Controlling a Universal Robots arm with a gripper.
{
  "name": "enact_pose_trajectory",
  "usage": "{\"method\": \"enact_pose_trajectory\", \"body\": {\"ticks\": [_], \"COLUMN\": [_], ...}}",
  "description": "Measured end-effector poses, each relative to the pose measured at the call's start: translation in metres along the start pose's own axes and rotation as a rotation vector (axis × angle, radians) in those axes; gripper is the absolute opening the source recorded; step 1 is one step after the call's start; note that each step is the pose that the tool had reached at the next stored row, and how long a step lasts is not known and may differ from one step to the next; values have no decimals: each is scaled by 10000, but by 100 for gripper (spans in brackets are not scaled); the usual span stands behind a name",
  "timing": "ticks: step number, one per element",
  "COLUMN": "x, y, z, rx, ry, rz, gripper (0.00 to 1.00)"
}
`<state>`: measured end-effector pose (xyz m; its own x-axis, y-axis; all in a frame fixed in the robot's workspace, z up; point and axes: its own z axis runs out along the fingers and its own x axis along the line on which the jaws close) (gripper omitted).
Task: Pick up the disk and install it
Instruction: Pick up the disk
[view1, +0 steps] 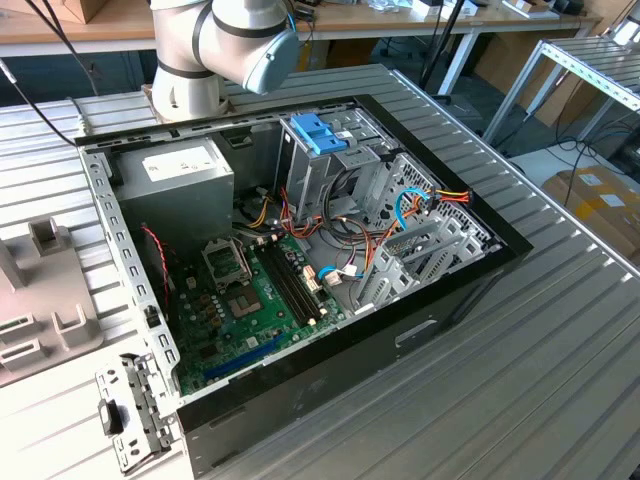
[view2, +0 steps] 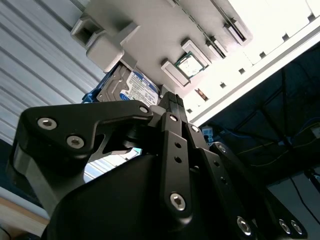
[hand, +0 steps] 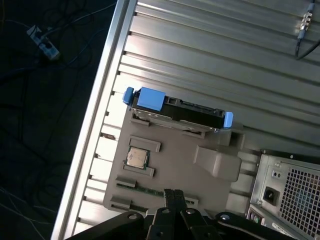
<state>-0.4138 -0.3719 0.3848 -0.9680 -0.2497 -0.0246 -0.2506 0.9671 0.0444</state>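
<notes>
On the ribbed aluminium desk (view1: 560, 380), an open black tower computer case (view1: 400, 335) lies on its side with its green motherboard facing up. It sits just beside a pale grey moulded plastic fixture tray (view1: 40, 300), on the exterior view's right of that tray. A grey robot arm with a pale-blue joint cap (view1: 230, 45) stands on the same side of the tray as the case.

In both wrist views the tray (hand: 175, 165) carries the flat grey-metal disk with light-blue plastic side rails (hand: 177, 107). The disk stands on its long edge in a slot along one rim of the tray, with a blue tab at each end. In the second wrist view the labelled face of the disk (view2: 132, 85) shows against the tray's raised blocks.

The arm's black fingers (hand: 169, 196) hang high above the middle of the tray. They are pressed together and hold nothing.

A small square silver processor chip (hand: 136, 158) rests in a recess of the tray beside the disk.
</notes>
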Motion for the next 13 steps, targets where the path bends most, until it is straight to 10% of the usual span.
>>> {"method": "enact_pose_trajectory", "body": {"ticks": [13], "x": [0], "y": [0], "z": [0], "rx": [-17], "ry": [32], "rz": [-720], "gripper": [11]}}
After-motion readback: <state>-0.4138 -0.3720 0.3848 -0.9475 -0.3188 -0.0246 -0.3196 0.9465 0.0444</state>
